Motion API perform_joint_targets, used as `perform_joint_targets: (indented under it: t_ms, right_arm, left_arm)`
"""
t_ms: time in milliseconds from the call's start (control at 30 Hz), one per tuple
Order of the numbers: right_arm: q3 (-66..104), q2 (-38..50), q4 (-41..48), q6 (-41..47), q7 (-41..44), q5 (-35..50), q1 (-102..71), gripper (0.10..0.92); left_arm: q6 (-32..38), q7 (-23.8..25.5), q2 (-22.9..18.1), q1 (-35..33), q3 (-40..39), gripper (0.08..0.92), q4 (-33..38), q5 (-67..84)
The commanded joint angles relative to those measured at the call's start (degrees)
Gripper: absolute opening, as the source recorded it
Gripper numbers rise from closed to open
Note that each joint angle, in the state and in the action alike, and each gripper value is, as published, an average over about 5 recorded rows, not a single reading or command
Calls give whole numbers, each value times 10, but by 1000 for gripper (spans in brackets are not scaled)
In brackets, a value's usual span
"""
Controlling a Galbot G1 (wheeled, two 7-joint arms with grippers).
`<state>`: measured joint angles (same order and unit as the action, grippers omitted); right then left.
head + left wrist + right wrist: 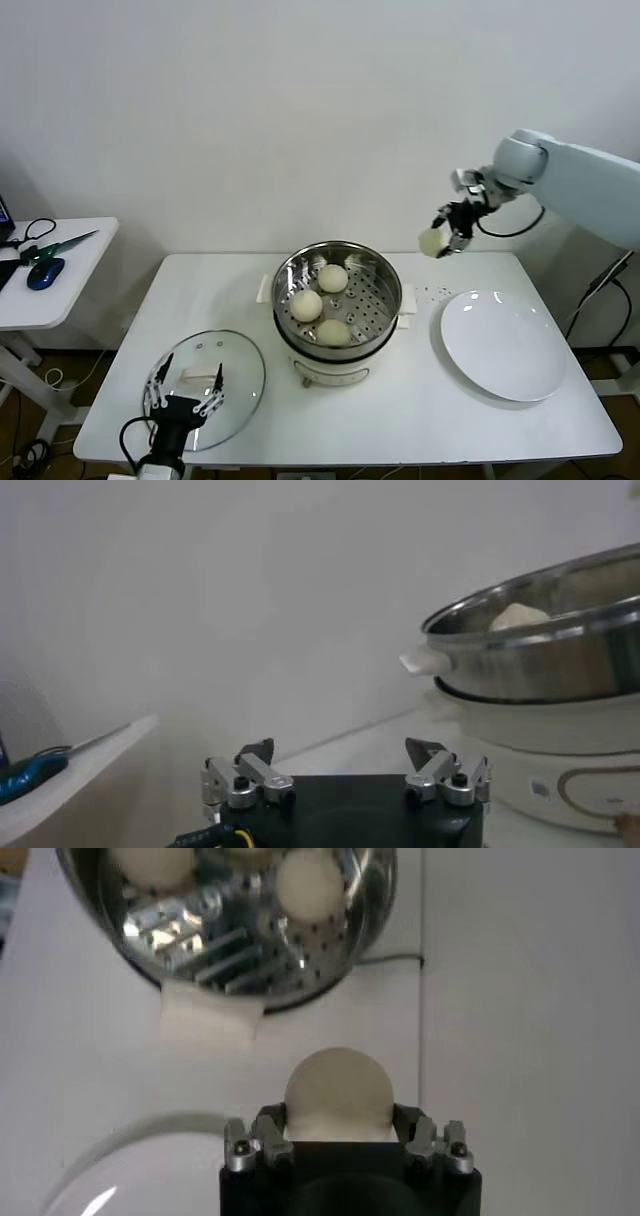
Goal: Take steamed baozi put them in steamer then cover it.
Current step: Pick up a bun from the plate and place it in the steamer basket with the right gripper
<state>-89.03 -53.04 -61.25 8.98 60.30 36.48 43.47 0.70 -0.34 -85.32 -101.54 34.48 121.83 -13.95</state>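
Nearest the head camera, the left gripper [185, 392] is hovering with its jaws spread wide and empty over the cover [205, 388], which is lying flat on the table [400, 430] on the robot's left side of the steamer [337, 297], just beside it. Three steamed baozi [307, 305] are already sitting in the steamer's perforated basket, so most of the loading looks done. Raised well above the table on the steamer's other side, the right gripper [447, 238] is clamping the fourth baozi [431, 242] between its fingers; the right wrist view is showing that bun [339, 1093] seated between the jaws. Beyond the steamer on that side, the white plate [503, 343] is lying bare. Judging by this, the last bun is awaiting placement in the steamer, and covering it is not yet done.
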Motion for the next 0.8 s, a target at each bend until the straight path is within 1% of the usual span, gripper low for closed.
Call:
perform_joint_targets:
  t_ms: [33,233,400,600,800]
  right_arm:
    - [-147,-121,-69,57,-50,178,92,687]
    - [-158,-164,-77,68,-71,187,64,687]
    - [-160,-189,-65,71,-82,185,37,688]
    - [-159,-204,-41,69,-82,169,5,688]
    - [-161,-204,-38,69,-81,156,-13,689]
  left_arm:
    - [4,1,7,2,0,823,0,16]
    - [4,-2,11,4,1,823,2,27]
    - [4,-1,15,3,4,823,3,29]
    - [5,-1,16,2,8,823,1,35]
    - [5,-1,16,3,9,823,-2,36]
